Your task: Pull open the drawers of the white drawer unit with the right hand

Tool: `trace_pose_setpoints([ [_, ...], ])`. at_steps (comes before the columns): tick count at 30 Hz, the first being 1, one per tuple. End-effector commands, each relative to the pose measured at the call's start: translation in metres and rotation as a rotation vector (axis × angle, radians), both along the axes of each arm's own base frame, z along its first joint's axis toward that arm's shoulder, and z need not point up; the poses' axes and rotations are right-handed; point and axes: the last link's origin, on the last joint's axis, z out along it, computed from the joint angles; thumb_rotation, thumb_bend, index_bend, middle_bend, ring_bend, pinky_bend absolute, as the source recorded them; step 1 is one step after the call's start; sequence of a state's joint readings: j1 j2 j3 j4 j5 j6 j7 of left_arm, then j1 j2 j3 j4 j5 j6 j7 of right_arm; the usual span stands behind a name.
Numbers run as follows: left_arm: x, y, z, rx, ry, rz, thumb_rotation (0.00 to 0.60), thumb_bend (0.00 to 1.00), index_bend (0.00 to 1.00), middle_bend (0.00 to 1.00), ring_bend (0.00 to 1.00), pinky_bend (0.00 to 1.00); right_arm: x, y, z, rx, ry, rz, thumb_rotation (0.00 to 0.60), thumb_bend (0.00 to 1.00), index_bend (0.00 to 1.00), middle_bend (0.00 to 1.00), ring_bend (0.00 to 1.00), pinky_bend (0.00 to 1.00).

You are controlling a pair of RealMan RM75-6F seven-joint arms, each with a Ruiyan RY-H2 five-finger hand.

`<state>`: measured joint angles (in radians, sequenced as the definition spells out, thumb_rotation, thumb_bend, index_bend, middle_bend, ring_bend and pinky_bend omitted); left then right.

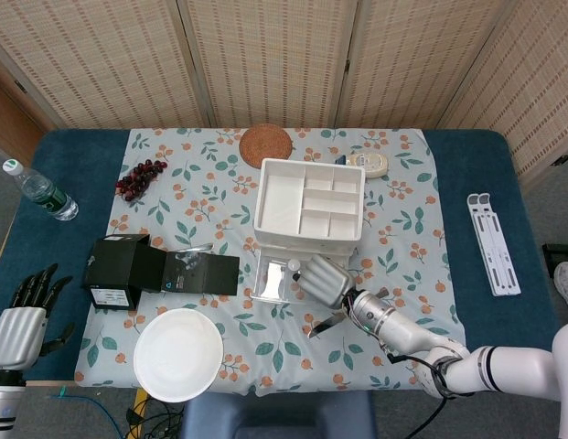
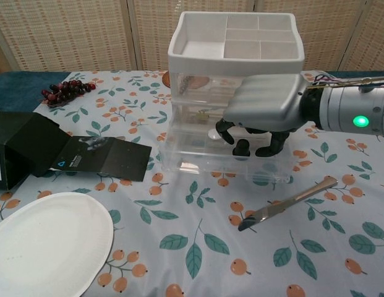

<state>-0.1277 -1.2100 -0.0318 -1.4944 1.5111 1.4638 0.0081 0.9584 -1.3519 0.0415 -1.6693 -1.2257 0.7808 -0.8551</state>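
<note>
With its dark fingers curled around a small black object in the open drawer of the white plastic drawer unit point(image 2: 235, 93) mid-table, the silver right hand point(image 2: 266, 108) risks dragging the light unit forward instead.

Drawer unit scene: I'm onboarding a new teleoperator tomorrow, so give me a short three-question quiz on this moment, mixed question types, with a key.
1. True or false: the bottom drawer of the white drawer unit is fully closed.
2. Multiple choice: the right hand is
A. resting on the white plate
B. curled around a small black object in the bottom drawer
C. lifting the metal knife
3. Fill in: the left hand is held over the table's ____ cloth, off the floral cover.

Key
1. False: it juts out in front of the unit.
2. B
3. blue
</note>
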Motion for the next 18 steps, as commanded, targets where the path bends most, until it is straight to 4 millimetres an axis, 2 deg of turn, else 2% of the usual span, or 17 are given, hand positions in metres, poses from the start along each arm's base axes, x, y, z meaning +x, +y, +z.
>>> trace_pose_setpoints([
  [1,-0.0003,0.0000,-0.0001,0.000,0.000,0.000,0.600,0.30,0.15,0.00,0.04,0.07,0.0004,-0.0003,-0.0014,0.001,0.001,0.000,0.600,0.32,0.41,0.99,1.00,1.00],
  [18,-0.0024,-0.0008,0.0006,0.002,0.000,0.006,0.600,0.30,0.15,0.00,0.04,0.07,0.0020,-0.0015,-0.0066,0.005,0.007,0.000,0.600,0.35,0.46,1.00,1.00,1.00],
])
